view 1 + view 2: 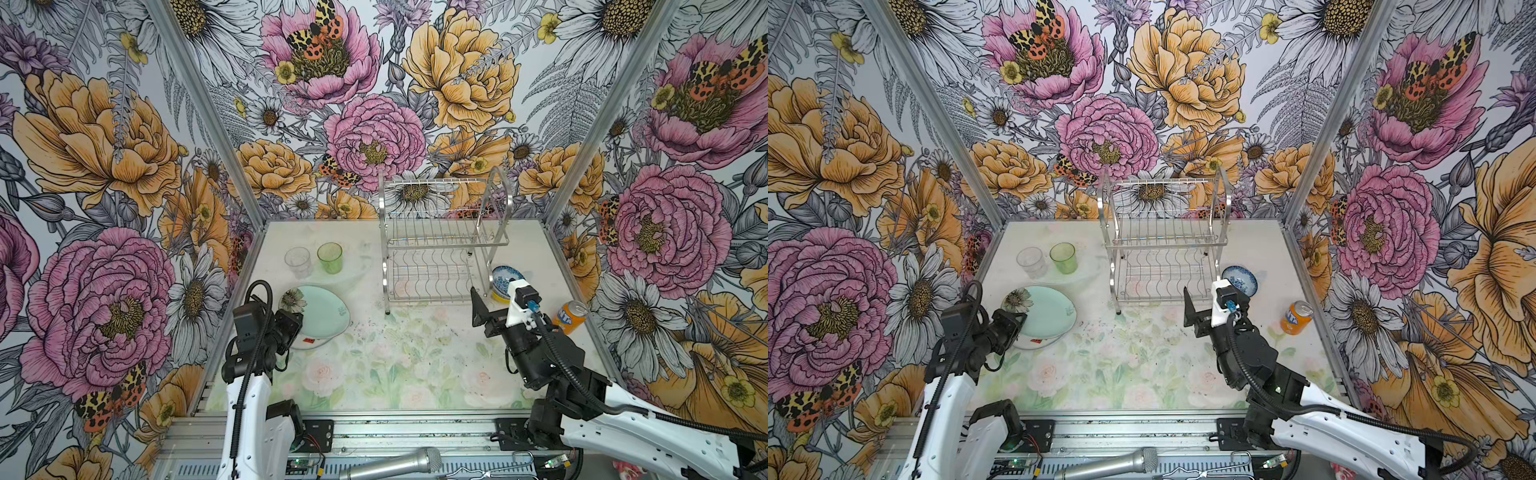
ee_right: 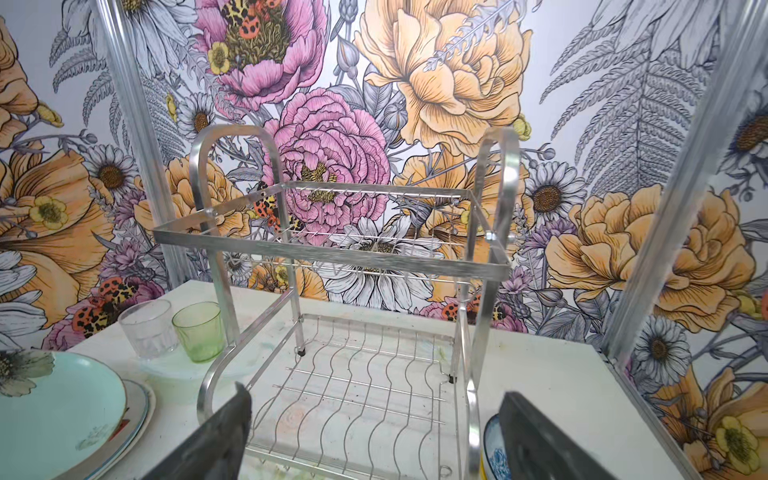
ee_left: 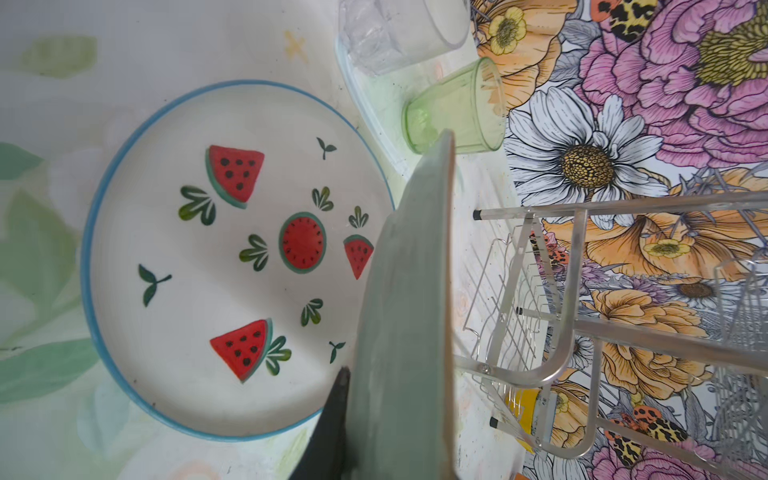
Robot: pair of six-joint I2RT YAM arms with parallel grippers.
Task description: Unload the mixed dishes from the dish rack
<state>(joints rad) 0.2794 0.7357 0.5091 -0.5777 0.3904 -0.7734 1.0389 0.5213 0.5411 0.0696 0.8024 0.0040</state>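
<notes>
Unloading status: dish rack (image 1: 440,241) stands far centre on the counter (image 1: 415,357), and both tiers are bare in both top views; judged close to done.
Left pincer (image 1: 296,325): nearly closed on the near rim of the pale green plate (image 1: 328,309); 1 dark finger (image 3: 332,415) shows against the plate in the left wrist view.
Plate position: near left, over the watermelon plate (image 3: 232,257); cannot tell whether it rests flat on it.
Right pincer (image 2: 374,395): jaws spread wide, nothing between them.
Bowls: blue-and-white bowl (image 1: 505,276) nested in the yellow bowl (image 1: 498,296), just right of the rack, just beyond the right pincer.
Glassware: clear glass (image 1: 298,261) and green tumbler (image 1: 330,257), upright, far left, just beside each other.
Risk 1: letting go while the plate is tilted could make it drop or skate off the glazed plate beneath.
Risk 2: a sideways pull-out could drag the stack toward the glasses.
Risk 3: a right pincer swing could clip the bowls, a rack leg or the soda can (image 1: 570,316).
</notes>
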